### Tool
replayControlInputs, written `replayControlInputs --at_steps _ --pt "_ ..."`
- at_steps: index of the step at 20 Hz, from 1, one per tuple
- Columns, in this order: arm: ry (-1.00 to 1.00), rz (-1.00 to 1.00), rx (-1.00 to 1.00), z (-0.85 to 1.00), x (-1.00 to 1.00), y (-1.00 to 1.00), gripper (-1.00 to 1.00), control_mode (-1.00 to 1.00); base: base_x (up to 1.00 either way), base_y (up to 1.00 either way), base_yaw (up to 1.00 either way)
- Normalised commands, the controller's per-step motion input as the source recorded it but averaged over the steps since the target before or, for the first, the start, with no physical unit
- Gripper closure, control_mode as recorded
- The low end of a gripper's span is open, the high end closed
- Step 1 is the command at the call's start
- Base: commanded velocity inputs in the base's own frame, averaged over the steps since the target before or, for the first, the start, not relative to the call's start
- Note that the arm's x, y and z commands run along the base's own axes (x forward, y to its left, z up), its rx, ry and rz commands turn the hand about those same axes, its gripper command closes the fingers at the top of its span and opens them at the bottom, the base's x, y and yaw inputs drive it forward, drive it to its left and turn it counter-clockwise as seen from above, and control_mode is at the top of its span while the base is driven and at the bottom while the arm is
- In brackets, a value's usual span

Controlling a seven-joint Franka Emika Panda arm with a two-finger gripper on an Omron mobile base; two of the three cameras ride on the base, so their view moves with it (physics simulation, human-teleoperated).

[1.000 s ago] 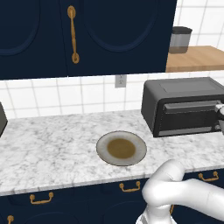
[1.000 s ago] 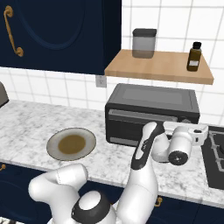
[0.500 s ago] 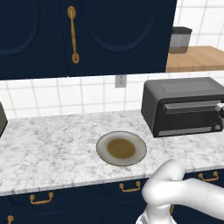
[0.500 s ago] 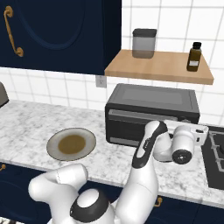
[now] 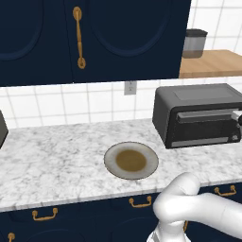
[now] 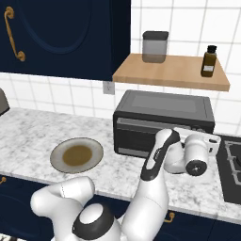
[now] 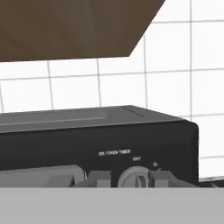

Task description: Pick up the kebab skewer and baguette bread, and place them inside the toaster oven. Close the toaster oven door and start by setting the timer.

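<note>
Gripper: I have the gripper [image 7: 130, 180] pressed close to the front of the toaster oven [image 6: 164, 106], at its right end. One fingertip [image 7: 99, 178] stands on each side of the timer [image 7: 133, 177].
Grip state: I cannot tell whether the tips pinch the knob or stand clear of it. The right one sits against the knob's edge. The left one seems to show a thin gap.
Timer: directly ahead, between the tips, under small white lettering on the dark face.
Toaster oven door [image 6: 146, 134]: to the gripper's left, shut flat against the front, with its grey bar handle [image 5: 203, 116] along the top edge.
Oven edge: the right corner of the case [image 7: 196, 135] is just beside the gripper on its right. Past it there is tiled wall [image 7: 205, 65].
Overhead: the wooden shelf [image 6: 172, 71] hangs above the gripper and the oven, with open space between shelf and oven top. It carries a grey canister [image 6: 154, 46] and a dark bottle [image 6: 209, 61].
Right side: the stove [image 6: 233, 169] begins near the hand's right.
Below and behind: marble counter [image 6: 117, 172] lies under the hand, with its front edge nearer me.
Left side: a plate [image 6: 76, 155] with a brown centre lies well to the left, apart from the oven, with open counter around it.
</note>
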Motion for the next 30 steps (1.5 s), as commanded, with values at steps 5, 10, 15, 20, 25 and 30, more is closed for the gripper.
replayControlInputs --at_steps 5,10,15,20,25,30 --pt "0.0 0.02 0.07 -1.0 0.31 0.07 1.0 -1.0 0.0 0.0 0.0" --pt "-0.06 0.0 0.0 -1.0 0.33 0.08 1.0 -1.0 0.0 0.0 0.0" --pt "-0.09 0.0 0.0 -1.0 0.35 0.21 1.0 -1.0 0.0 0.0 0.0" --pt "-0.02 -0.05 0.02 -1.0 0.41 0.15 1.0 -1.0 0.0 0.0 0.0" --pt "0.0 -0.08 0.06 -1.0 0.43 0.22 1.0 -1.0 0.0 0.0 0.0" --pt "0.0 -0.08 0.12 -1.0 0.29 0.16 1.0 -1.0 0.0 0.0 0.0"
